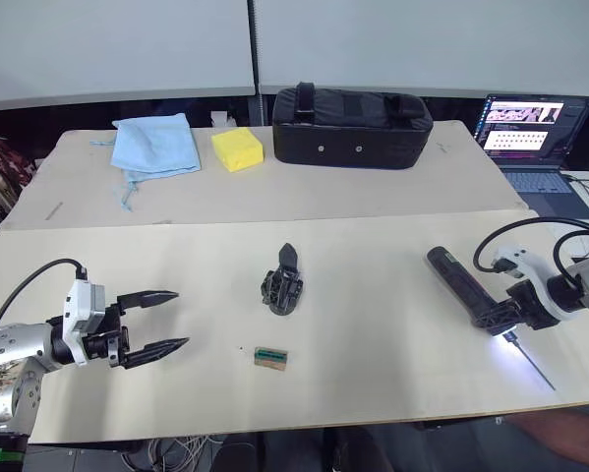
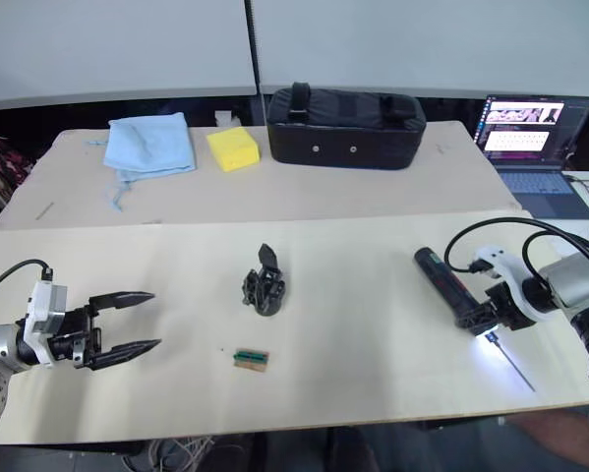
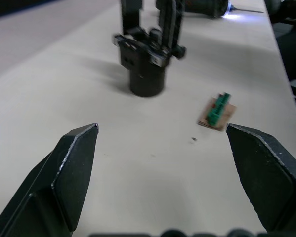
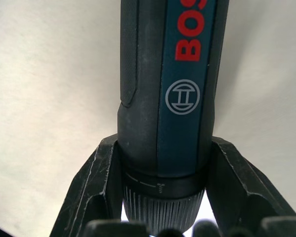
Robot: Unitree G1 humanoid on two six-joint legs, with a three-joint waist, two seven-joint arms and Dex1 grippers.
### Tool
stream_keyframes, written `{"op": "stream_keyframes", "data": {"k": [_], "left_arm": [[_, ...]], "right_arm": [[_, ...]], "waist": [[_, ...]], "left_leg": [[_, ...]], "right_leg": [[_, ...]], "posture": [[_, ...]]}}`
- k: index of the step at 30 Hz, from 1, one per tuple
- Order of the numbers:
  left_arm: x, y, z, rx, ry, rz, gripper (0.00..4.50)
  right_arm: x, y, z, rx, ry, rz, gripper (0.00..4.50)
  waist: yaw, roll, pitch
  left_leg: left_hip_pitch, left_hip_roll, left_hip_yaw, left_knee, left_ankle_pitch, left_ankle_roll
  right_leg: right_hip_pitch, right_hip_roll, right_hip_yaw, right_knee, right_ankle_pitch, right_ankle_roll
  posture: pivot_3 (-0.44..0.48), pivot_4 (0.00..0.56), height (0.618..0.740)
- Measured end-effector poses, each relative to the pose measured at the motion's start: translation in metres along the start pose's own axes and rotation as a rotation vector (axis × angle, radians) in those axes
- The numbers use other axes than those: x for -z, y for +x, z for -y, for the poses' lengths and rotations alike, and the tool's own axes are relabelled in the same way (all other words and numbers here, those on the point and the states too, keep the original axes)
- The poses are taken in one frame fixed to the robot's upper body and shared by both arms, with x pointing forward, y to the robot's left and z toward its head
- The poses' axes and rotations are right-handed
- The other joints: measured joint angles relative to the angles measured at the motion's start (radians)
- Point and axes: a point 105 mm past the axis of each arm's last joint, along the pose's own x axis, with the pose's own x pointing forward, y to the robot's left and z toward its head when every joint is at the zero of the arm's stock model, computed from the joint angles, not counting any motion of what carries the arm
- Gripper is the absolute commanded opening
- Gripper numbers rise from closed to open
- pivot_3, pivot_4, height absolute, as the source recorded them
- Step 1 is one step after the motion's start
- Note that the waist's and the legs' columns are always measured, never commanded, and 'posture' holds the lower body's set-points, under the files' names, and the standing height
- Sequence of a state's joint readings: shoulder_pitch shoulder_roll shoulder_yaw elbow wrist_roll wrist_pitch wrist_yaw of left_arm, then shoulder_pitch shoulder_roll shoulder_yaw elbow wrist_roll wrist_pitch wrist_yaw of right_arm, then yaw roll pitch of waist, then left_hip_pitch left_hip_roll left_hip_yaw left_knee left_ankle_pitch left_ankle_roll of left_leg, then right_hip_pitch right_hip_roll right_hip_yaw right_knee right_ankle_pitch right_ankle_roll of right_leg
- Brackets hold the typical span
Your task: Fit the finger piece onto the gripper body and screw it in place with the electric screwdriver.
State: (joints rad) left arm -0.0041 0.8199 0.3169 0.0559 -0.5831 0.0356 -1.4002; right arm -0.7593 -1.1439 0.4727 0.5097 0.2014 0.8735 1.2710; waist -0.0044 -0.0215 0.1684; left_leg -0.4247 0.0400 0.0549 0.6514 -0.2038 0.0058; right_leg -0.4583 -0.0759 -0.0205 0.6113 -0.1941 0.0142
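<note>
This looks like a robotics lab or office workroom. Two pale worktables (image 1: 373, 285) stand pushed together below a plain light partition wall (image 1: 127, 49). An open laptop (image 1: 530, 133) glows at the far right, beyond the right gripper (image 1: 491, 317), and a black zipped equipment case (image 1: 353, 128) rests near a yellow sponge (image 1: 237, 148) and a blue cloth (image 1: 154, 145).

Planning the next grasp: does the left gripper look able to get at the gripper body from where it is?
Probably yes. The left gripper is open and points toward the gripper body across bare table; the small green-topped block lies off to the side.
</note>
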Motion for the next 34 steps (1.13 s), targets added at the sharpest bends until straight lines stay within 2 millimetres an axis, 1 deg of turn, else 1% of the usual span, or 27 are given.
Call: {"op": "stream_keyframes", "data": {"k": [1, 2, 5, 6, 8, 10, 13, 14, 16, 17, 18, 19, 21, 24, 27, 30, 32, 34], "left_arm": [[0.001, 0.0, 0.0, 0.0, -0.011, -0.003, 4.5], [0.002, -0.001, 0.001, 0.0, -0.025, -0.008, 4.5], [0.005, -0.003, 0.001, -0.005, -0.049, -0.025, 4.5], [0.005, -0.004, 0.0, -0.019, -0.053, -0.029, 4.5], [0.006, -0.007, -0.004, -0.049, -0.059, -0.047, 4.5], [0.008, -0.012, -0.007, -0.076, -0.066, -0.087, 4.5], [0.017, -0.023, -0.01, -0.128, -0.066, -0.174, 4.5], [0.019, -0.027, -0.012, -0.147, -0.061, -0.186, 4.5], [0.02, -0.032, -0.017, -0.187, -0.019, -0.206, 4.5], [0.018, -0.034, -0.019, -0.2, 0.005, -0.204, 4.5], [0.018, -0.038, -0.021, -0.22, 0.032, -0.21, 4.5], [0.02, -0.042, -0.021, -0.237, 0.039, -0.219, 4.5], [0.025, -0.049, -0.02, -0.254, 0.069, -0.257, 4.5], [0.033, -0.056, -0.014, -0.242, 0.082, -0.335, 4.5], [0.035, -0.057, -0.012, -0.246, 0.086, -0.348, 4.5], [0.035, -0.056, -0.01, -0.258, 0.092, -0.351, 4.5], [0.04, -0.058, -0.008, -0.273, 0.081, -0.358, 4.5], [0.042, -0.058, -0.006, -0.279, 0.074, -0.359, 4.5]], "right_arm": [[0.001, 0.0, 0.001, -0.002, -0.008, -0.004, 2.97], [0.0, 0.0, 0.0, -0.007, -0.016, -0.004, 3.23], [0.0, -0.002, 0.003, -0.006, -0.021, 0.002, 4.3], [0.001, -0.004, 0.005, 0.003, -0.018, 0.01, 4.48], [0.001, -0.011, 0.009, 0.014, -0.014, 0.03, 4.48], [-0.002, -0.026, 0.012, 0.023, -0.021, 0.066, 4.48], [-0.014, -0.062, 0.011, 0.022, -0.086, 0.178, 4.48], [-0.022, -0.073, 0.008, 0.02, -0.145, 0.25, 4.48], [-0.044, -0.094, -0.005, -0.003, -0.331, 0.421, 4.48], [-0.049, -0.101, -0.015, -0.03, -0.421, 0.479, 4.48], [-0.051, -0.102, -0.03, -0.072, -0.539, 0.531, 4.48], [-0.052, -0.099, -0.04, -0.108, -0.604, 0.558, 4.48], [-0.052, -0.082, -0.068, -0.199, -0.735, 0.64, 4.48], [-0.04, -0.053, -0.103, -0.302, -0.877, 0.685, 4.48], [-0.041, -0.037, -0.132, -0.352, -0.95, 0.797, 4.48], [-0.039, -0.027, -0.149, -0.363, -0.989, 0.876, 4.48], [-0.038, -0.02, -0.156, -0.373, -0.987, 0.899, 4.48], [-0.033, -0.014, -0.159, -0.385, -0.996, 0.886, 4.48]], "waist": [[0.0, 0.0, 0.0], [0.0, 0.0, 0.0], [0.002, -0.001, 0.0], [0.003, -0.001, 0.0], [0.004, -0.001, 0.0], [0.004, 0.0, 0.0], [0.004, 0.0, 0.0], [0.003, 0.0, 0.0], [-0.001, 0.0, 0.0], [0.0, 0.0, 0.0], [0.002, -0.002, -0.001], [0.001, -0.003, -0.001], [0.001, -0.004, -0.002], [0.006, -0.004, -0.002], [0.013, -0.004, -0.002], [0.017, -0.004, -0.002], [0.017, -0.005, -0.002], [0.017, -0.005, -0.002]], "left_leg": [[0.0, 0.0, 0.001, 0.001, 0.0, 0.0], [0.0, 0.001, 0.001, 0.002, 0.0, 0.0], [0.0, 0.002, 0.002, 0.005, 0.0, 0.0], [-0.001, 0.002, 0.003, 0.006, 0.0, 0.0], [-0.001, 0.003, 0.003, 0.006, 0.0, 0.0], [-0.001, 0.003, 0.004, 0.006, 0.0, 0.0], [0.0, 0.004, 0.004, 0.006, -0.001, -0.001], [0.0, 0.004, 0.005, 0.006, -0.001, -0.001], [0.001, 0.006, 0.005, 0.006, -0.001, -0.002], [0.001, 0.007, 0.005, 0.006, -0.001, -0.002], [0.002, 0.008, 0.005, 0.006, -0.002, -0.002], [0.003, 0.01, 0.005, 0.006, -0.002, -0.003], [0.003, 0.011, 0.005, 0.006, -0.002, -0.004], [0.003, 0.011, 0.006, 0.007, -0.002, -0.004], [0.003, 0.011, 0.006, 0.009, -0.002, -0.004], [0.004, 0.011, 0.007, 0.009, -0.002, -0.004], [0.004, 0.011, 0.007, 0.009, -0.002, -0.004], [0.004, 0.011, 0.007, 0.009, -0.002, -0.004]], "right_leg": [[0.0, 0.0, 0.001, 0.0, 0.0, 0.001], [0.0, 0.0, 0.002, 0.0, 0.001, 0.001], [0.0, 0.0, 0.003, 0.001, 0.002, 0.001], [0.0, 0.0, 0.003, 0.002, 0.002, 0.001], [-0.001, 0.0, 0.003, 0.002, 0.003, 0.001], [-0.001, 0.001, 0.004, 0.003, 0.003, 0.001], [-0.002, 0.002, 0.004, 0.003, 0.002, 0.0], [-0.002, 0.003, 0.004, 0.003, 0.002, 0.0], [-0.001, 0.006, 0.005, 0.003, 0.003, 0.0], [0.0, 0.007, 0.005, 0.003, 0.003, -0.001], [0.001, 0.009, 0.005, 0.003, 0.003, -0.001], [0.002, 0.01, 0.005, 0.003, 0.003, 0.0], [0.002, 0.012, 0.007, 0.004, 0.005, 0.001], [0.001, 0.012, 0.008, 0.005, 0.004, -0.001], [0.001, 0.012, 0.008, 0.006, 0.004, -0.003], [0.002, 0.011, 0.008, 0.005, 0.005, -0.004], [0.002, 0.011, 0.008, 0.005, 0.005, -0.004], [0.002, 0.011, 0.008, 0.005, 0.005, -0.004]], "posture": [[0.0, 0.15, 0.74], [0.0, 0.15, 0.74], [0.0, 0.15, 0.74], [0.0, 0.15, 0.74], [0.0, 0.15, 0.74], [0.0, 0.15, 0.74], [0.0, 0.15, 0.74], [0.0, 0.15, 0.74], [0.0, 0.15, 0.74], [0.0, 0.15, 0.74], [0.0, 0.15, 0.74], [0.0, 0.15, 0.74], [0.0, 0.15, 0.74], [0.0, 0.15, 0.74], [0.0, 0.15, 0.74], [0.0, 0.15, 0.74], [0.0, 0.15, 0.74], [0.0, 0.15, 0.74]]}}
